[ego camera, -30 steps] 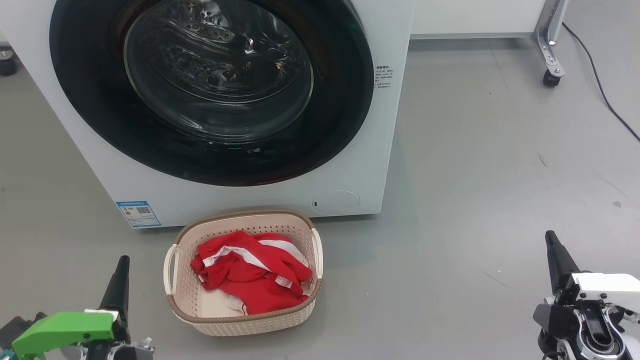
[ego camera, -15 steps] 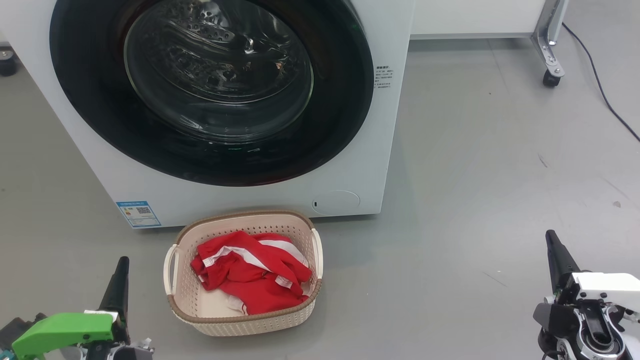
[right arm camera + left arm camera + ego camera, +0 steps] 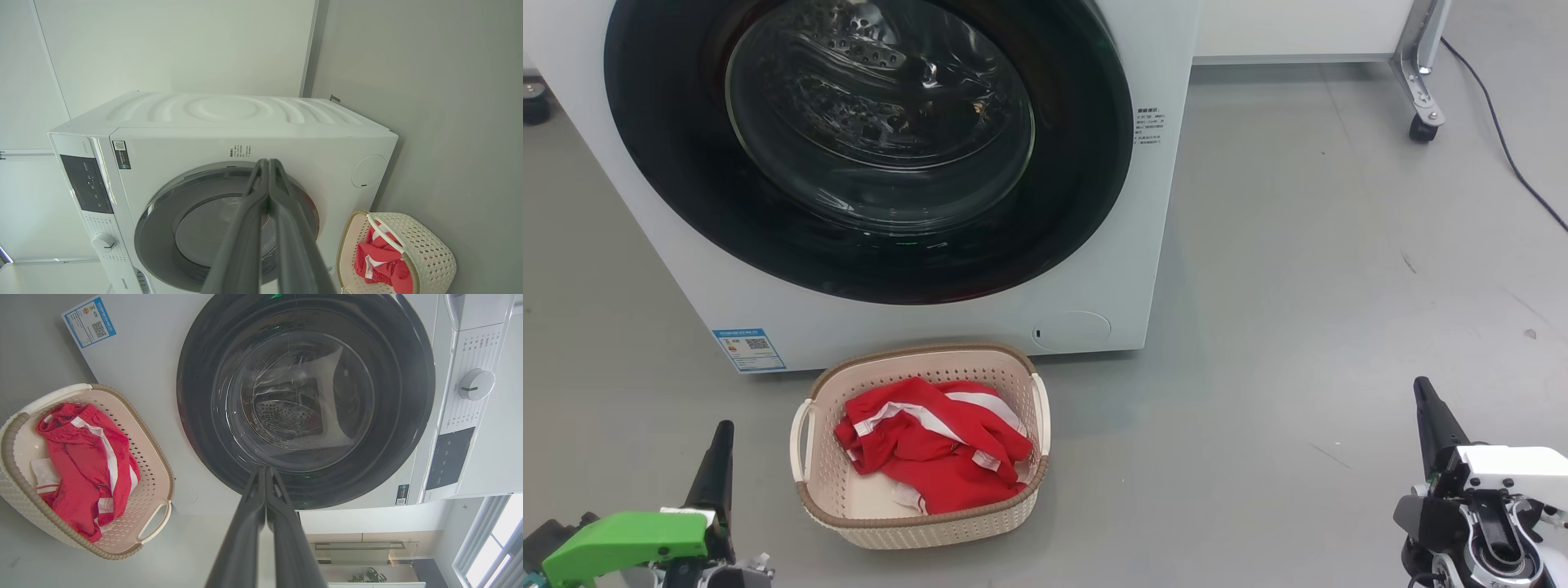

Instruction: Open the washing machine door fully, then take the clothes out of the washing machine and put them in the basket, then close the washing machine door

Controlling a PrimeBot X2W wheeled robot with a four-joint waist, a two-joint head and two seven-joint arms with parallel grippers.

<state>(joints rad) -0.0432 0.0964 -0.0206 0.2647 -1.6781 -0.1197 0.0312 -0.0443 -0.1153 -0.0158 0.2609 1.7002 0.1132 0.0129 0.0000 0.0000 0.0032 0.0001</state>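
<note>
The white washing machine (image 3: pixel 1094 269) stands ahead, and its round black-rimmed door (image 3: pixel 1062 188) lies closed flat against the front. In front of it on the floor sits the cream basket (image 3: pixel 915 527) with the red, white-striped clothes (image 3: pixel 931 449) lying inside. My left gripper (image 3: pixel 719 437) rests low at the lower left, left of the basket, fingers pressed together and holding nothing. My right gripper (image 3: pixel 1423 390) sits at the lower right, well clear of the basket, shut and empty too. The wrist views show the door (image 3: pixel 196 416), the basket (image 3: pixel 433 245) and each gripper's closed fingers (image 3: pixel 265 473) (image 3: pixel 267 163).
Grey floor (image 3: pixel 1298 286) spreads to the right of the machine. A metal frame leg on a caster (image 3: pixel 1423 126) and a dark cable (image 3: pixel 1503 139) lie at the far right. A blue label (image 3: pixel 749 349) and a round flap (image 3: pixel 1072 329) mark the machine's lower front.
</note>
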